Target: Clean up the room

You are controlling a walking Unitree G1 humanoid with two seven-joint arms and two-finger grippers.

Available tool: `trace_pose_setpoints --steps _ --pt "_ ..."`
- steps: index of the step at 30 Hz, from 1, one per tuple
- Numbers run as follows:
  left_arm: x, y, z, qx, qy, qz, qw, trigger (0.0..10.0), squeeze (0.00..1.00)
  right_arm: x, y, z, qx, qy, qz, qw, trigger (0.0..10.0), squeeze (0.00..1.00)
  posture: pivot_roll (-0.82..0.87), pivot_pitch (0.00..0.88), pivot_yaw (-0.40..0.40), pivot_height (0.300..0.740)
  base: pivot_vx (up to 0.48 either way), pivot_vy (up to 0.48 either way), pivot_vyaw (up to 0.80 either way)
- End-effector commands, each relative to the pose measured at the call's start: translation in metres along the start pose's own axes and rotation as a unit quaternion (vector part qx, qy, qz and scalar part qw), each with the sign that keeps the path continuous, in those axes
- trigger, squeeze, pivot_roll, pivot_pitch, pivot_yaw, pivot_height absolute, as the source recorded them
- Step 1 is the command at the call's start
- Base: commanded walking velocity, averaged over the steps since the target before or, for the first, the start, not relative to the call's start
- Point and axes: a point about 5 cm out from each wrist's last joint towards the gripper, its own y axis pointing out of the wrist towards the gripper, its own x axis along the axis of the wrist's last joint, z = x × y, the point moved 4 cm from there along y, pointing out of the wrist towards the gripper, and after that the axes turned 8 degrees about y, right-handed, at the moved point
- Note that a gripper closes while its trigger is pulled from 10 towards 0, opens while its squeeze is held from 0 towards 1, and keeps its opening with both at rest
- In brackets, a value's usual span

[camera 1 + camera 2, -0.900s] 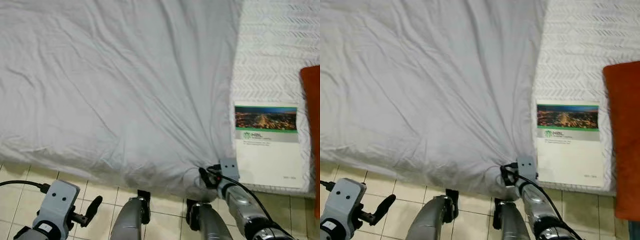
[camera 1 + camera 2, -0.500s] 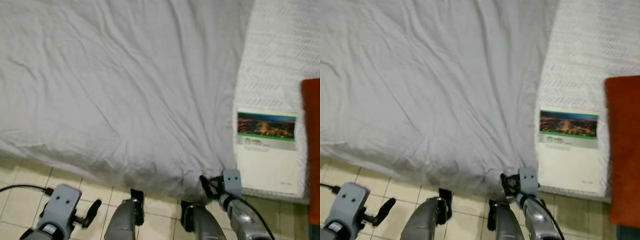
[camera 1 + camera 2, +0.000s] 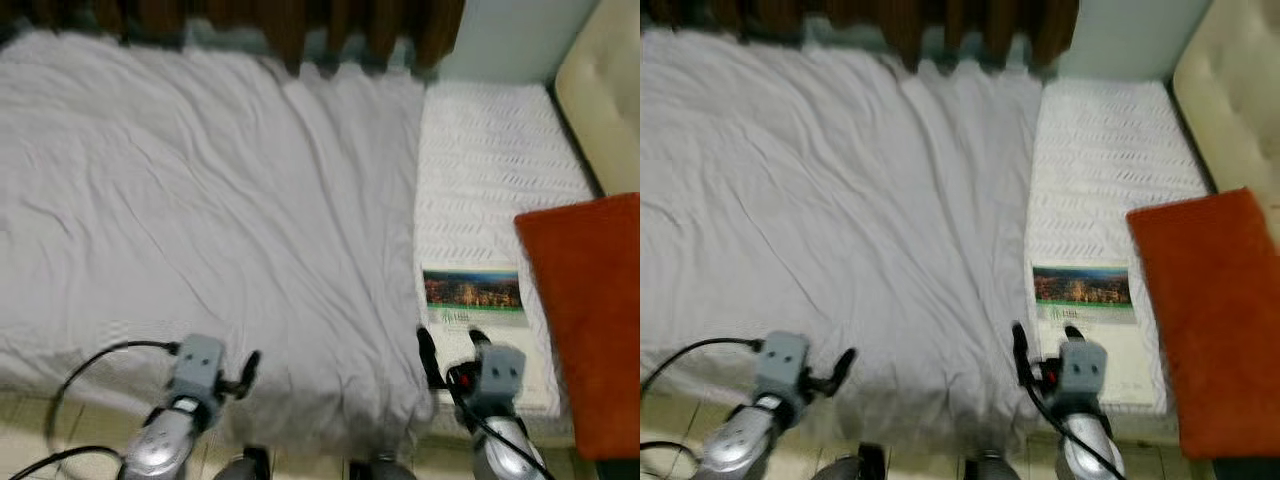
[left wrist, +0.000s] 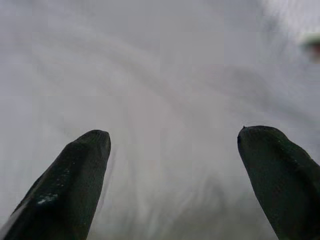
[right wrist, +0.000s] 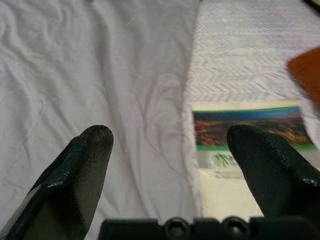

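Both grippers stand released: the right gripper hovers with the glossy white booklet with a city photo just ahead of its jaws, the left gripper over the wrinkled white bedsheet. Closing early could snag sheet instead of booklet.

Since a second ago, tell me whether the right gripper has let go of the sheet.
Yes. The right gripper now hovers with jaws open above the grey sheet, beside the booklet; earlier it pinched the sheet's corner.
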Motion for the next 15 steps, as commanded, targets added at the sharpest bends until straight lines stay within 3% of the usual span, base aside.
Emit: trace_pose_setpoints --steps 1,4,7,10,15 --pt "-0.006 0.000 -0.001 0.006 -0.007 0.006 1.000 10.0 0.00 0.001 -0.007 -0.013 -0.023 0.003 0.006 1.000 10.0 0.00 -0.08 0.000 -0.023 0.740 0.000 0.000 0.00" --pt "-0.003 0.002 0.010 0.031 -0.039 -0.009 0.999 10.0 0.00 0.001 -0.014 -0.025 -0.036 -0.008 0.014 0.999 10.0 0.00 -0.11 0.000 -0.001 0.740 0.000 0.000 -0.72" --pt "-0.008 0.000 0.018 0.054 -0.047 -0.008 0.997 10.0 0.00 -0.004 -0.019 -0.033 -0.050 -0.002 0.026 0.998 10.0 0.00 -0.11 0.000 0.004 0.740 0.000 0.000 -0.79" --pt "-0.012 0.005 0.016 0.053 -0.042 -0.006 0.998 10.0 0.00 -0.012 -0.020 -0.035 -0.051 -0.006 0.039 0.998 10.0 0.00 -0.11 0.000 0.005 0.740 0.000 0.000 -0.79" --pt "0.006 0.022 0.007 0.037 -0.017 -0.037 0.998 10.0 0.00 -0.019 -0.014 -0.033 -0.036 -0.012 0.058 0.998 10.0 0.00 -0.14 0.000 0.016 0.740 0.000 0.000 -0.79"
